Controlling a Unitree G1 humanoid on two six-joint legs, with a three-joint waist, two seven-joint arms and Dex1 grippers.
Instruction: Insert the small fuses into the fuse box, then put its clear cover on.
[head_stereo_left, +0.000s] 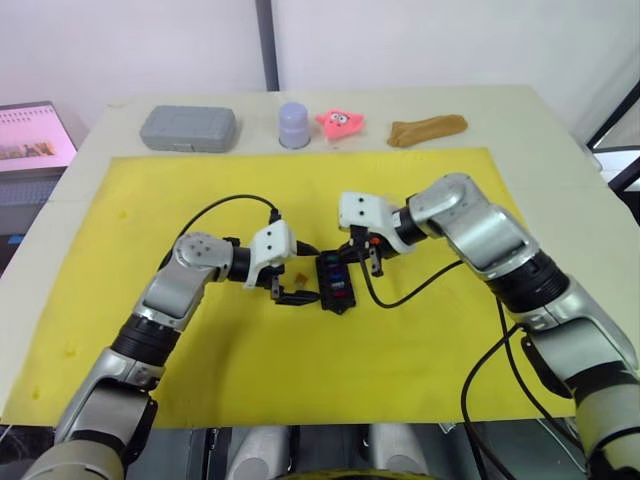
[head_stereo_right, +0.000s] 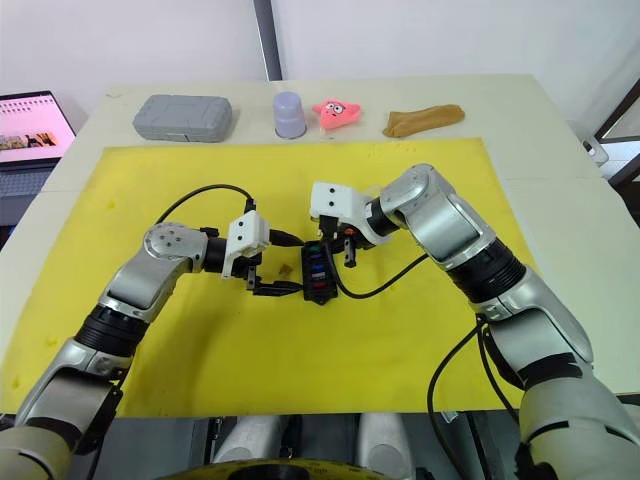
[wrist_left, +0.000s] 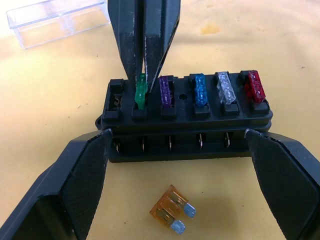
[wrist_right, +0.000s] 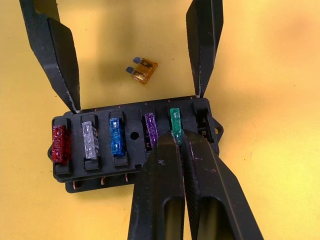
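Black plastic, the fuse box (head_stereo_left: 335, 283) sat mid-mat on the yellow mat (head_stereo_left: 420, 350), far from every edge, with bare mat all round. The left gripper (wrist_left: 180, 180) reached in low from the left, fingers spread wide, bracing the box ends. The right gripper (wrist_right: 181, 137) was pinched shut on the green fuse (wrist_right: 174, 120), seated beside purple. An orange fuse (wrist_left: 172, 210) lay loose beside the box; the clear cover (wrist_left: 55, 20) lay just beyond.

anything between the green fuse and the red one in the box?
Three seated fuses: purple fuse, blue fuse, clear-grey fuse, between the green fuse and red fuse in the fuse box. Both wrist views show it.
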